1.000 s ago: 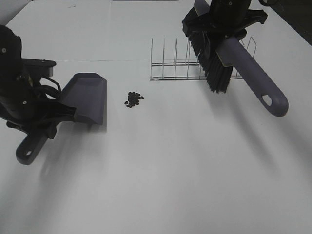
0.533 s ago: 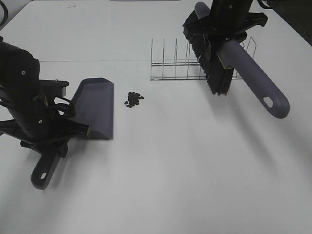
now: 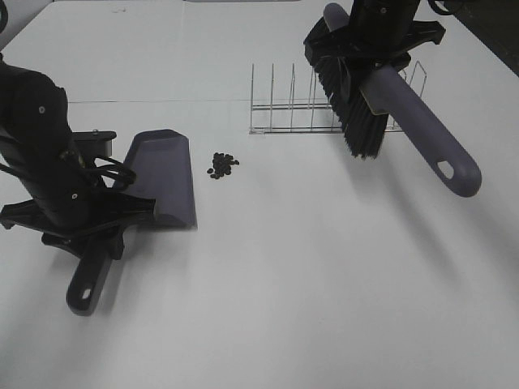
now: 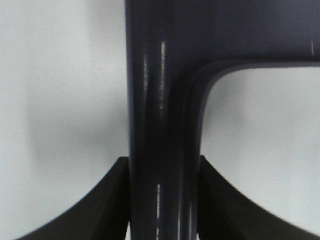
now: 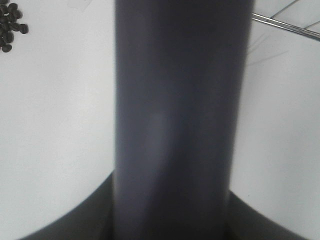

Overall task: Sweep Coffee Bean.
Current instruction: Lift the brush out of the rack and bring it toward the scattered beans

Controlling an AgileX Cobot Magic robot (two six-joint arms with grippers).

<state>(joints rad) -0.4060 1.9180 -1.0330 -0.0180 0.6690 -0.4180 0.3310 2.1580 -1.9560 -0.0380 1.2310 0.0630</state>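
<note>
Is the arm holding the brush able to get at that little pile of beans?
Probably yes: bare table lies between the brush and the coffee beans. Only the wire rack stands near it; the dustpan sits beyond.

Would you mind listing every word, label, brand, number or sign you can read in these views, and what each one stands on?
No text can be read in any view.
The dustpan, the brush and the wire rack show plain surfaces with no lettering.
A faint mark near the far edge of the table is too small to tell.
</note>
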